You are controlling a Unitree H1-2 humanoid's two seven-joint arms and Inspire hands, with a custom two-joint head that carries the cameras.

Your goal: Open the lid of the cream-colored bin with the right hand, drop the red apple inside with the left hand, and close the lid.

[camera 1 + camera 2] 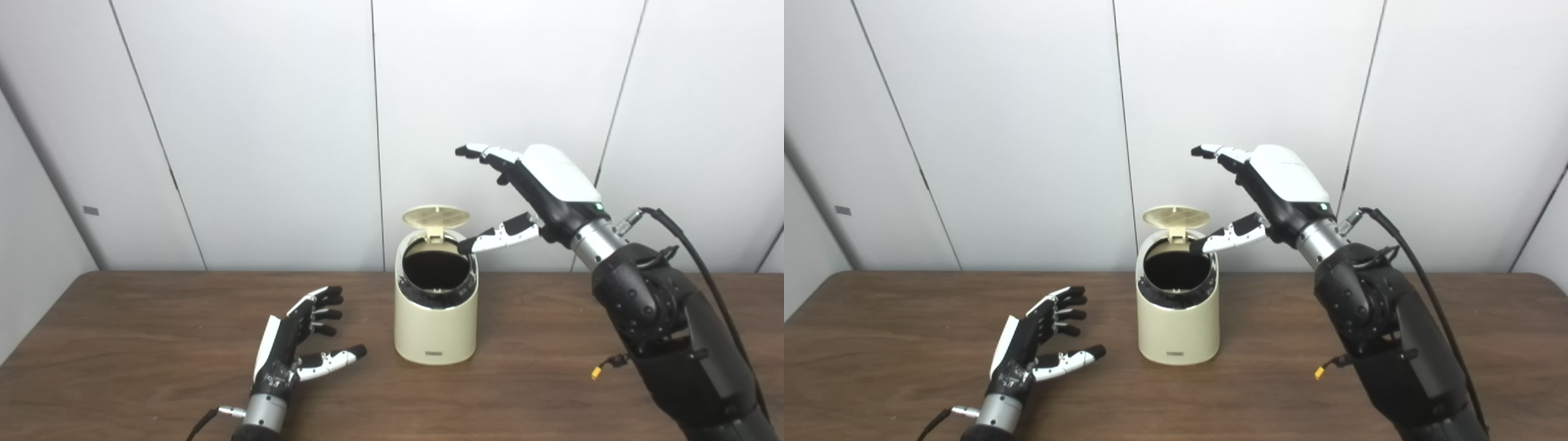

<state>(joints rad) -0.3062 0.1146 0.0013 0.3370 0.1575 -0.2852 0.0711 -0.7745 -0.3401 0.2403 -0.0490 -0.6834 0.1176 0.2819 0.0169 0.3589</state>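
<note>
The cream-colored bin (436, 327) stands mid-table with its round lid (435, 217) tipped up at the back, so the dark inside shows. My right hand (539, 190) is open above and to the right of the bin, with its thumb (499, 236) reaching to the rim by the lid. My left hand (300, 340) is open and empty, low over the table to the left of the bin. No red apple shows in either view.
The brown wooden table (153, 367) runs across the picture, with white wall panels close behind it. My right arm (667, 331) rises over the table's right side, with a black cable looping behind it.
</note>
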